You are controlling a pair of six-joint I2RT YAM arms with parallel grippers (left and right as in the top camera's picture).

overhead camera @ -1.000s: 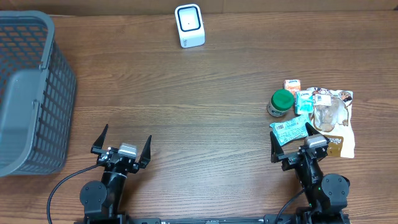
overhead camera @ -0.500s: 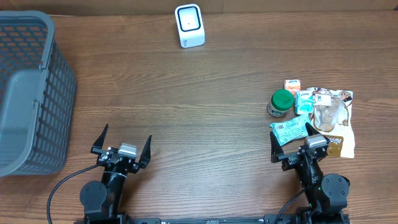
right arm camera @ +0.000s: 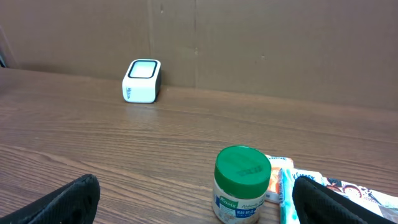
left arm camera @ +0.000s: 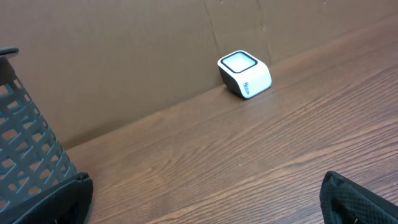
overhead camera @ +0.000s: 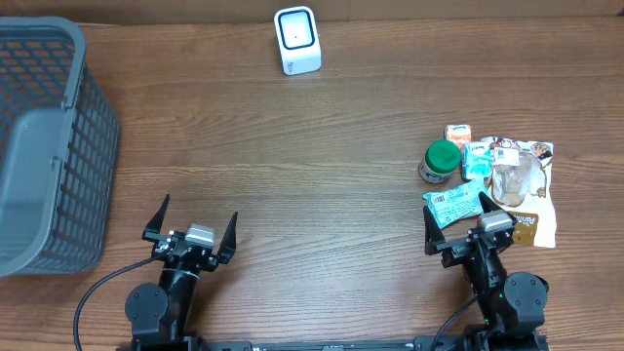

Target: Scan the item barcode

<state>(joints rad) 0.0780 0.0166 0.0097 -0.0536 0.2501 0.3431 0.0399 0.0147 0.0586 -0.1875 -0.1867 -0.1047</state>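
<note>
Overhead, we see the left gripper [overhead camera: 195, 216] and right gripper [overhead camera: 455, 219] spread wide, holding nothing, at the table's [overhead camera: 322, 166] near edge. The scanner [overhead camera: 297, 40] sits at the far edge, open wood between. Left wrist: the basket [left arm camera: 25, 149] crowds our left. Right wrist: the jar [right arm camera: 242, 183] stands close ahead, packets [right arm camera: 283, 186] seemingly touching it.

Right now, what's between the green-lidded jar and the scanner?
Only bare wooden table between the jar and the scanner, clear in the overhead and right wrist views.

Cannot read label print on green-lidded jar [right arm camera: 242, 186], cropped at bottom edge in right wrist view. Cannot see whole gray basket [overhead camera: 97, 146], cut by left edge overhead. Only glimpse printed pouch [right arm camera: 354, 186], cropped likewise.
</note>
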